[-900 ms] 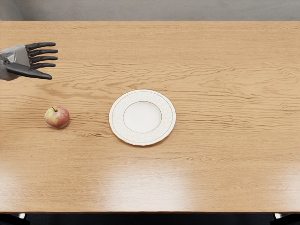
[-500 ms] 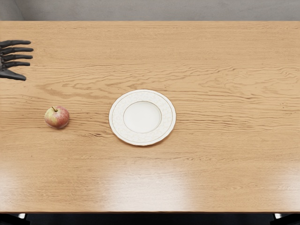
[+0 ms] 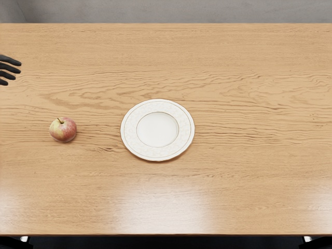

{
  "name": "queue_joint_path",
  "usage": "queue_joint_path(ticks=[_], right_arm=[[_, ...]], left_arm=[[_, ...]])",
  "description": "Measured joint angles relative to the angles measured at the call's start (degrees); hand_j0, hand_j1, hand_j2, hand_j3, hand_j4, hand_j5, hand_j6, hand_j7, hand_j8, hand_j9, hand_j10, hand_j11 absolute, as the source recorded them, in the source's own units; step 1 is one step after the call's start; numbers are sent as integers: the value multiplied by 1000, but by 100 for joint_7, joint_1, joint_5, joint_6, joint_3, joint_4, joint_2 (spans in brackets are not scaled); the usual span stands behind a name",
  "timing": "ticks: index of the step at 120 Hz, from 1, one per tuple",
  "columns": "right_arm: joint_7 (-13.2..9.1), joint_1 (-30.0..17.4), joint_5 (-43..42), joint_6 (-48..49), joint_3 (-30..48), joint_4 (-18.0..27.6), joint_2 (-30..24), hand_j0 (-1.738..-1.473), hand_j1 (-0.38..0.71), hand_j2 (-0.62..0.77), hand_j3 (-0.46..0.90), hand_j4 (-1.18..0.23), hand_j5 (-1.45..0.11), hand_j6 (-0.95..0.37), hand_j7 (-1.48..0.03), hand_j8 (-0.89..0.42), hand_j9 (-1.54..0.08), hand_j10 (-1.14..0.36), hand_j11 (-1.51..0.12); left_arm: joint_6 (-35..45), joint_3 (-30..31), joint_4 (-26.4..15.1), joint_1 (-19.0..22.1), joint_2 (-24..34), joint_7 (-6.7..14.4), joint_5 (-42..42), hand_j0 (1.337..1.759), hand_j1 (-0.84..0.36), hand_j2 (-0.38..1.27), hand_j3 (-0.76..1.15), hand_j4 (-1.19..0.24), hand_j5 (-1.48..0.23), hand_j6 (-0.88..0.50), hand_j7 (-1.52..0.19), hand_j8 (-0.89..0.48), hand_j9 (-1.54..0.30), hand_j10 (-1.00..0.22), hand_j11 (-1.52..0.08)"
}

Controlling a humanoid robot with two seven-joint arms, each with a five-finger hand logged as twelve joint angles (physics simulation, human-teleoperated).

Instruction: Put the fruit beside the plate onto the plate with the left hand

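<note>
Not started, judging by the layout. On the desk (image 3: 249,78), left of the plate (image 3: 128,129) and apart from it: the apple (image 3: 63,129), upright, ungrasped. At the far left edge, only fingertips of the left hand (image 3: 7,68), spread, holding nothing, well away from the fruit. Left to do: reaching, grasping, lifting, carrying right, setting down on the plate.

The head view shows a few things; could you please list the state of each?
Apple: stem up, left of the plate, apart from it, untouched.
Plate: flat, nothing on it.
Left hand: at the left edge, only spread fingertips showing, holding nothing, far from the apple.
</note>
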Motion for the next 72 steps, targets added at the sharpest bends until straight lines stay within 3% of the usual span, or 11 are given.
queue_joint_path(ticks=[10,29,44,56,72], right_arm=[[0,0,0,0,0,0,0,-1658,-305,-7,0,-37,-48,-37,-47,-37,-48,-37,-48],[0,0,0,0,0,1,0,-1658,-305,-7,0,-37,-47,-37,-47,-37,-47,-37,-47],[0,0,0,-1,0,1,0,-1658,-306,-7,0,-37,-47,-37,-47,-37,-47,-37,-47],[0,0,0,-1,0,1,0,-1658,-305,-7,0,-37,-47,-37,-47,-37,-47,-37,-47],[0,0,0,0,0,1,0,-1658,-306,-7,0,-37,-47,-37,-47,-37,-47,-37,-47]], left_arm=[[-1,1,-184,-181,67,318,228,1658,60,53,0,-251,-319,-252,-319,-252,-318,-251,-318],[-2,136,-283,-733,-246,572,263,1658,61,54,0,-253,-320,-254,-319,-255,-319,-253,-318],[-3,449,-301,-1423,-464,1508,333,1658,60,53,0,-252,-320,-254,-319,-254,-319,-253,-318],[-4,555,-320,-1607,-732,1897,346,1658,60,52,0,-253,-320,-254,-319,-254,-319,-253,-318],[-6,616,-435,-1786,-818,2570,326,1658,60,52,0,-253,-320,-255,-319,-255,-319,-253,-318]])
